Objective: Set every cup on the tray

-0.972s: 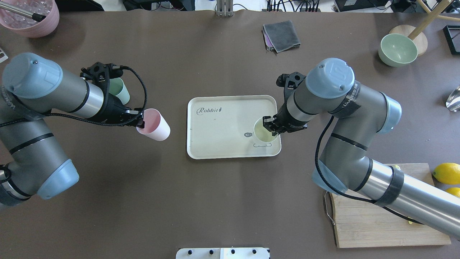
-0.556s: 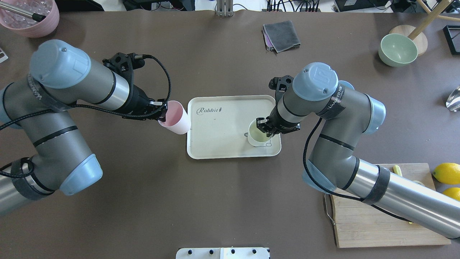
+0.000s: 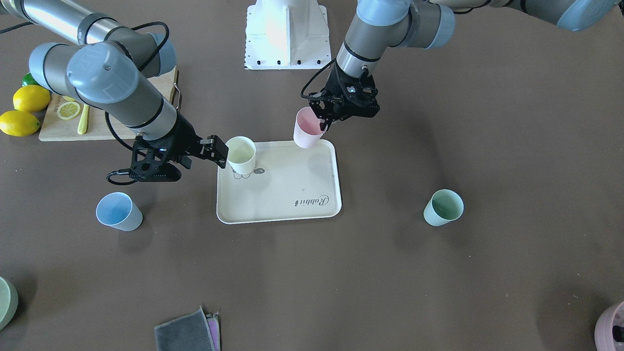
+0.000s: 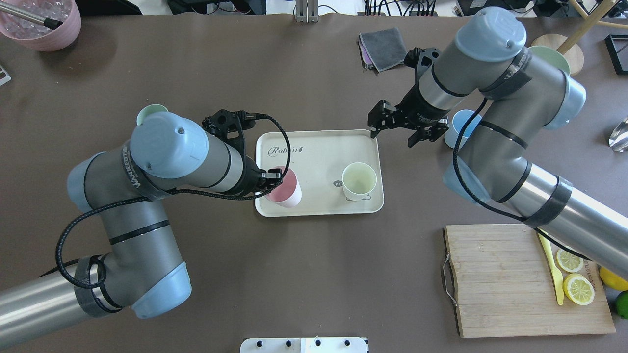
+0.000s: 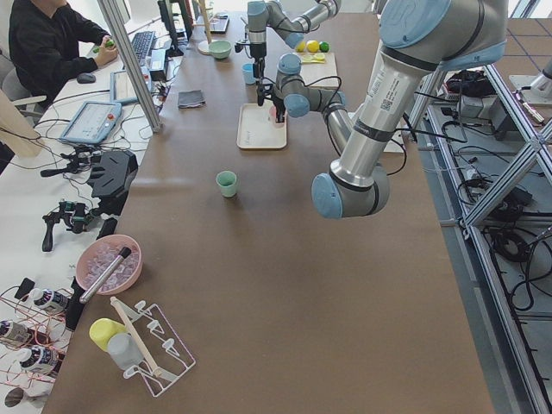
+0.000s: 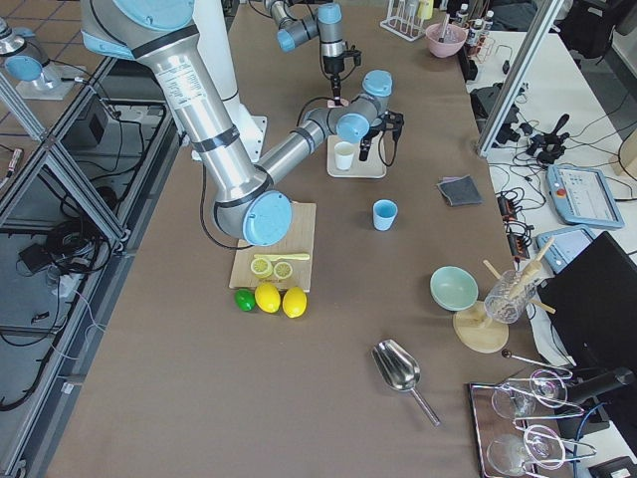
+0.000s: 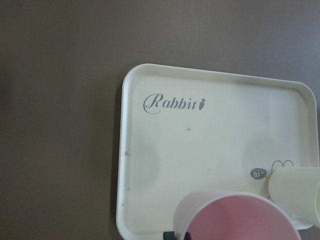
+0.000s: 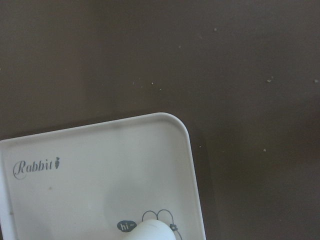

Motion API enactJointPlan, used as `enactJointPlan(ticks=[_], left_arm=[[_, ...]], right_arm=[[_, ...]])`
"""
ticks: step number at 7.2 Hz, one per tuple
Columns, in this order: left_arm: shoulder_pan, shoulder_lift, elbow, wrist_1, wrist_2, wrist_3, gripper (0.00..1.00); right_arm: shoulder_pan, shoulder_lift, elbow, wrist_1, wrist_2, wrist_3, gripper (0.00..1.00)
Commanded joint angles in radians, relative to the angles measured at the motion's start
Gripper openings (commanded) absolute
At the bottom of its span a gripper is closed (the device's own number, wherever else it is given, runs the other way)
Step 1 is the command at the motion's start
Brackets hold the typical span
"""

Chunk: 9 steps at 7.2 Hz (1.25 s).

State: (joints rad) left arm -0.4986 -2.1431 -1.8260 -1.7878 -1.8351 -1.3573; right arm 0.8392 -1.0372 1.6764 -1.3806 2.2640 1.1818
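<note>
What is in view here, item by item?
tray: 1, beige, table centre
yellow cup: 1, pale yellow, upright on tray
pink cup: 1, pink, gripped over tray corner
blue cup: 1, light blue, table, right of tray
green cup: 1, mint, table, left of tray
cloth: 1, grey, far side
cutting board: 1, wood, near right
lemons: 2 whole, yellow, beside board
pink bowl, green bowl: 1 each, far corners
left gripper: 1, black, shut on pink cup
right gripper: 1, black, open, beside tray
</note>
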Motion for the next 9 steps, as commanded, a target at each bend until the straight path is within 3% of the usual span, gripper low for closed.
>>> enactJointPlan(ticks=[1,3,5,7,9], left_arm=[[0.023,-0.015,0.045,0.001,0.031,0.003,0.00],[0.023,-0.012,0.065,-0.001,0.042,0.006,0.00],[0.029,-0.014,0.066,-0.001,0.066,0.007,0.00],[0.029,-0.008,0.065,-0.001,0.066,0.015,0.00],[0.029,-0.001,0.059,0.002,0.066,0.017,0.00]], right_arm=[[0.151,-0.026,0.005,-0.119,0.072,-0.196,1.00],[0.208,-0.096,-0.020,-0.170,0.028,-0.451,1.00],[0.210,-0.170,-0.052,-0.140,-0.026,-0.557,1.00],[0.178,-0.213,-0.098,-0.013,-0.066,-0.532,1.00],[0.147,-0.201,-0.136,0.031,-0.073,-0.490,1.00]])
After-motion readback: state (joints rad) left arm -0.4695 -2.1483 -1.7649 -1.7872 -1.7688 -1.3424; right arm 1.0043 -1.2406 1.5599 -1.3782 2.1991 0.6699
